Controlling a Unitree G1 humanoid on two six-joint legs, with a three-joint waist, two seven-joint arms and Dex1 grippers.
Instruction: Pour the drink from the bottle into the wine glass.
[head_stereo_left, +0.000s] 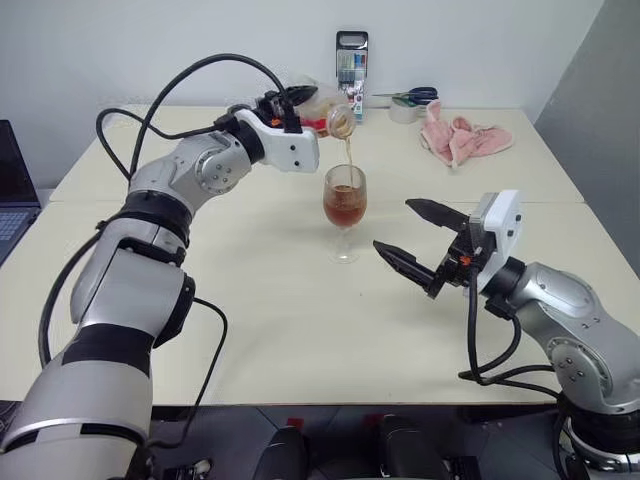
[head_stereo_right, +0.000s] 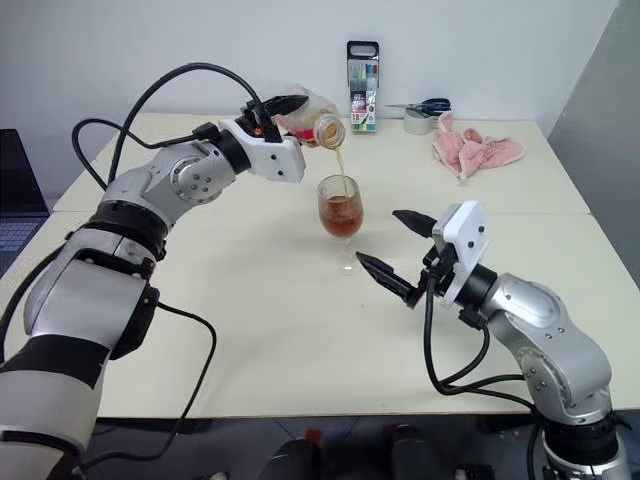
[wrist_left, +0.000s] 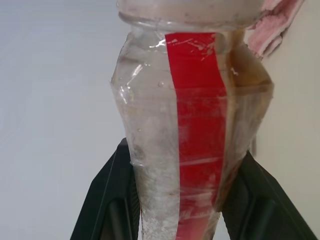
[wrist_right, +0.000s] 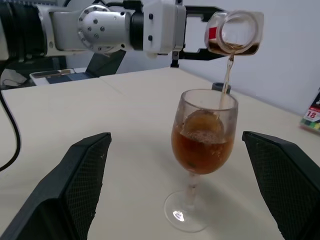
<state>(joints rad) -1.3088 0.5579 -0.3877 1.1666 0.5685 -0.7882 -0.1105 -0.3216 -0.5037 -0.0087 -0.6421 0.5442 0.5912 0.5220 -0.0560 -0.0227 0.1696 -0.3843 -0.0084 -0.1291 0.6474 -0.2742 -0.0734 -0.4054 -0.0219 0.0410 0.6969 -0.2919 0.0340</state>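
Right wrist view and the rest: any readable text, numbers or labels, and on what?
"18": on the marker case, at the edge of the right wrist view.
Marker case front print: too small to read.
Bottle red label strip: no legible text.

Both eye views are looking forward and down from the head over the counter (head_stereo_left: 300, 330), sharing the wine glass (head_stereo_left: 345, 205) mid-scene. The left wrist view is sitting right against the bottle (wrist_left: 192, 135). The right wrist view is facing the glass closely, level.
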